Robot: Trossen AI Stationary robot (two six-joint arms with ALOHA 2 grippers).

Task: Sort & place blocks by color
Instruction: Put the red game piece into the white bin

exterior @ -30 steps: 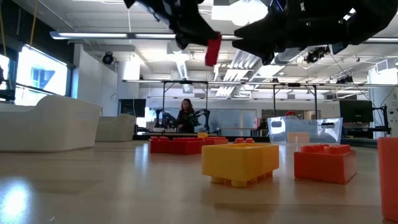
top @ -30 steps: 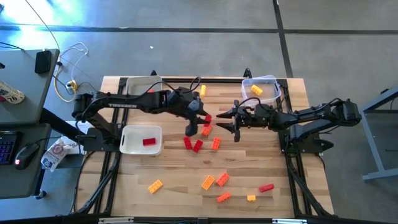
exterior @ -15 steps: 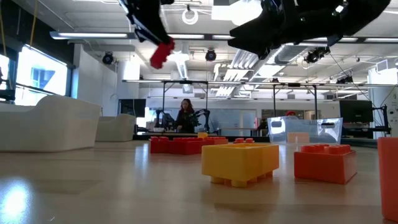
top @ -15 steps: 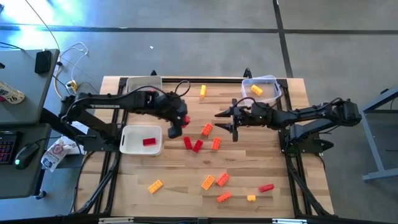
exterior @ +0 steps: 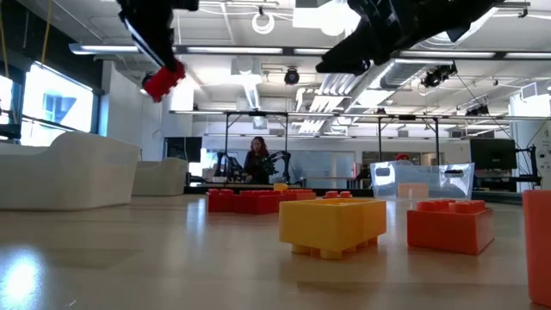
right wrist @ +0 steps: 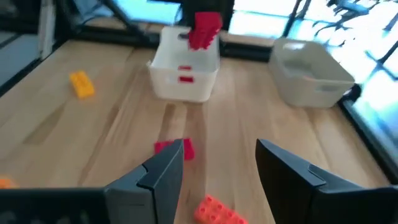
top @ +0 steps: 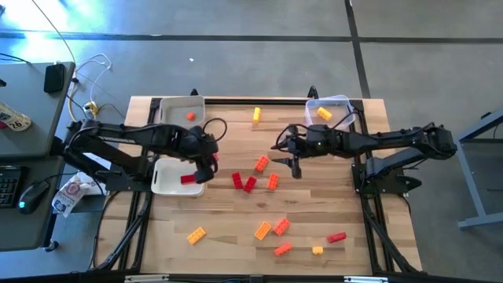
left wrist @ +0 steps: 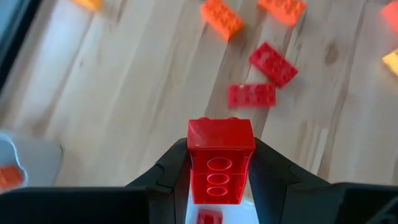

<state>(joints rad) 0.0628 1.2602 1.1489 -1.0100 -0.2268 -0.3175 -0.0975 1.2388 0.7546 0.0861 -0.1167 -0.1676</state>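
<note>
Blocks (top: 271, 227) red, orange, yellow; trays (top: 167, 181) white; end effectors (left wrist: 219, 163) dark.

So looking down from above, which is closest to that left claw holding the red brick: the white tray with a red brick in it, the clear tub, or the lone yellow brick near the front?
From the left gripper:
1. White tray, directly beside it.
2. Lone yellow brick, toward the front edge.
3. Clear tub, far right corner.

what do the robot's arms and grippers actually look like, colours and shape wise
Both arms are dark, nearly black, jointed segments with thin black cables looping near the wrists. The left arm carries pale lettering along its long segment, too small to read. The left gripper and right gripper each have two broad, matte black fingers with angular, tapered tips. No coloured markings show on either.
</note>
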